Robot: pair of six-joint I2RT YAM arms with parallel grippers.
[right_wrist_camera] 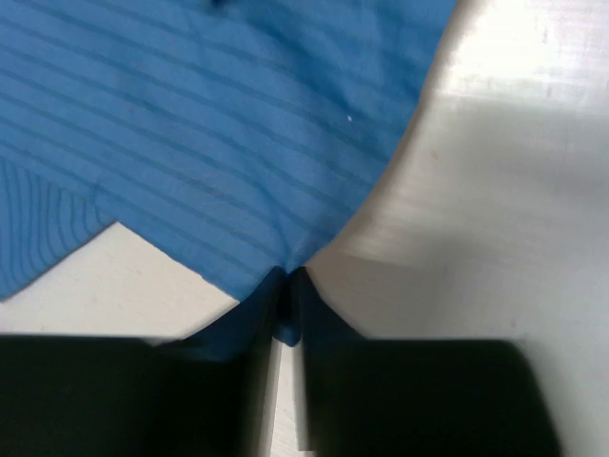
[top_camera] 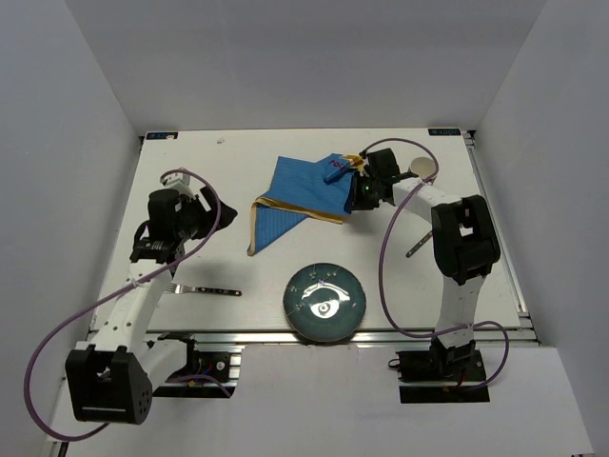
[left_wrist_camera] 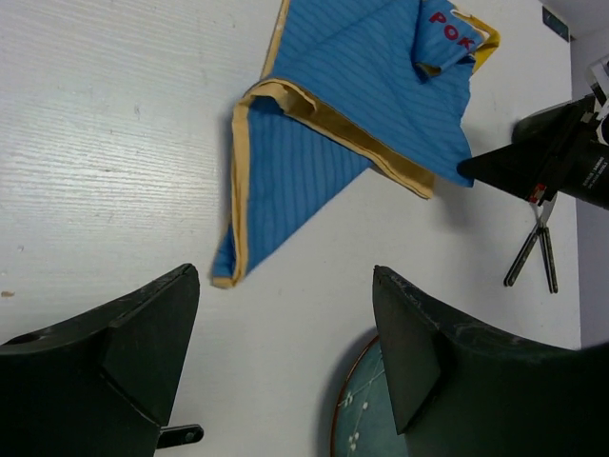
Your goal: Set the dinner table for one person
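Tabletop [top_camera: 190,171]: a large, flat white surface that fills the middle of the top view. White walls stand on three sides. A metal rail runs along the near edge, where both arm bases are bolted.

Placemat [top_camera: 295,200]: a blue cloth with a yellow border, lying at the far centre of the tabletop. It is not spread flat. One part is folded over on itself, and the far right corner is bunched up and shows red lettering.

Right pincer [right_wrist_camera: 285,286]: closed, with an edge of the placemat clamped between its fingertips. In the top view it sits at the right side of the placemat.

Left pincer [left_wrist_camera: 285,333]: open, with its fingers well apart and nothing between them. It hangs over the left half of the tabletop, aimed toward the placemat but clear of it.

Plate [top_camera: 324,302]: round and dark blue-green with a pale pattern. It sits at the centre of the near edge, just beside the rail and apart from the placemat.

Fork [top_camera: 205,288]: lies flat to the left of the plate, near the left arm, with its handle end toward the plate.

Thin dark utensil [top_camera: 416,249]: lies just beside the right arm. Its type cannot be told.
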